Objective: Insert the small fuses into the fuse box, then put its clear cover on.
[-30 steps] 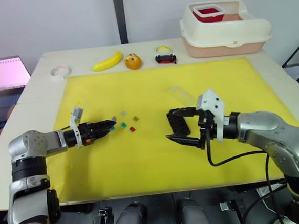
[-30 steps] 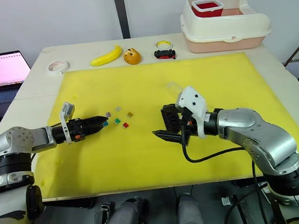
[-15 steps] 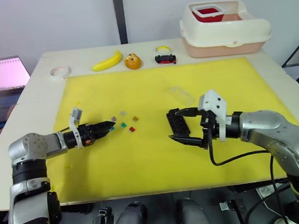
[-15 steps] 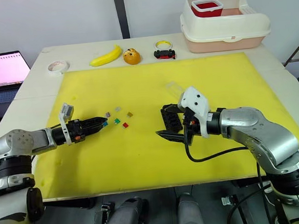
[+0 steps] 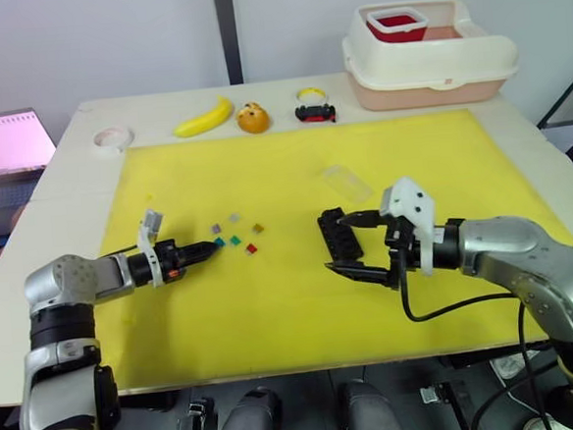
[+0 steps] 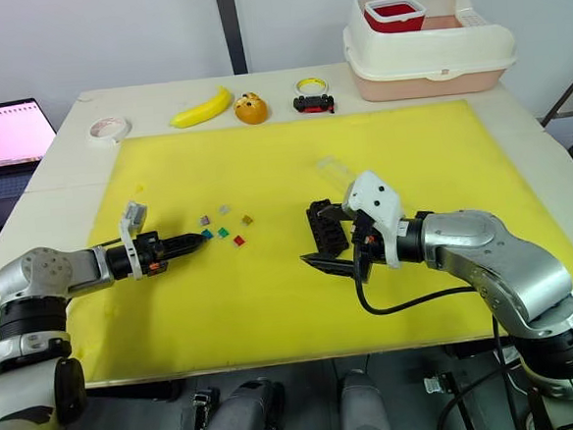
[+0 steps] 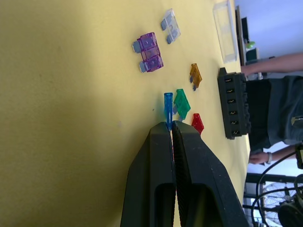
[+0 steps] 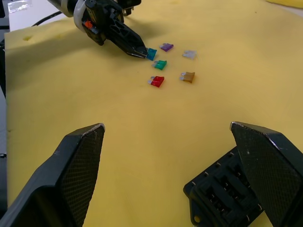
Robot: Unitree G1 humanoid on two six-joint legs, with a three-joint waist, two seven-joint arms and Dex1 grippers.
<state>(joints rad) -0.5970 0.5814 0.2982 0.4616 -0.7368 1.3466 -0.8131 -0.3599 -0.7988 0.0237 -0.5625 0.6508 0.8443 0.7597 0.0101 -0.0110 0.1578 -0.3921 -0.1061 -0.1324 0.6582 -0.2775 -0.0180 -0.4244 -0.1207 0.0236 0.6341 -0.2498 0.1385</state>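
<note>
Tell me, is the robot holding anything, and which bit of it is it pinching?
The left gripper is shut on the blue fuse, pinching one end of it. The right gripper is open by the fuse box, holding nothing.

Translucent plastic fuses (image 7: 150,52) lie on matt yellow mat (image 5: 293,303); fuse box (image 8: 227,191) matt black plastic.

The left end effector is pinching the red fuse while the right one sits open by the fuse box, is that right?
Not quite: the left end effector is pinching the blue fuse, as the left wrist view shows. The right end effector does sit open by the fuse box.
</note>
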